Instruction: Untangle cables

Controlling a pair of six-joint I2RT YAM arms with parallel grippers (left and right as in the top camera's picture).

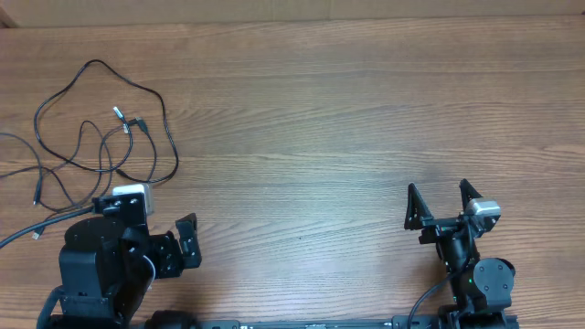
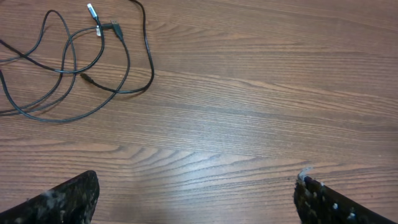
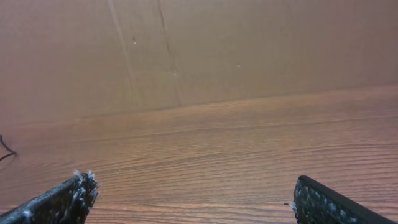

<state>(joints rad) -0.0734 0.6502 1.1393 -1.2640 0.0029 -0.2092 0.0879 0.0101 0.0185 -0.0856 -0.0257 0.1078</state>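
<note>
Several thin black cables (image 1: pixel 123 128) lie in a loose tangle on the wooden table at the far left, with small silver and black plug ends near the middle of the tangle. In the left wrist view the cables (image 2: pixel 99 29) fill the upper left, well ahead of the fingers. My left gripper (image 1: pixel 155 228) is open and empty, just below the tangle (image 2: pixel 198 180). My right gripper (image 1: pixel 441 203) is open and empty at the front right, far from the cables (image 3: pixel 193 183). A short bit of cable (image 3: pixel 5 149) shows at the left edge of the right wrist view.
A brown cardboard wall (image 3: pixel 199 50) stands along the table's far edge. Thicker black wires (image 1: pixel 425 302) run from the arm bases at the front edge. The wooden tabletop (image 1: pixel 320 119) stretches between the two arms.
</note>
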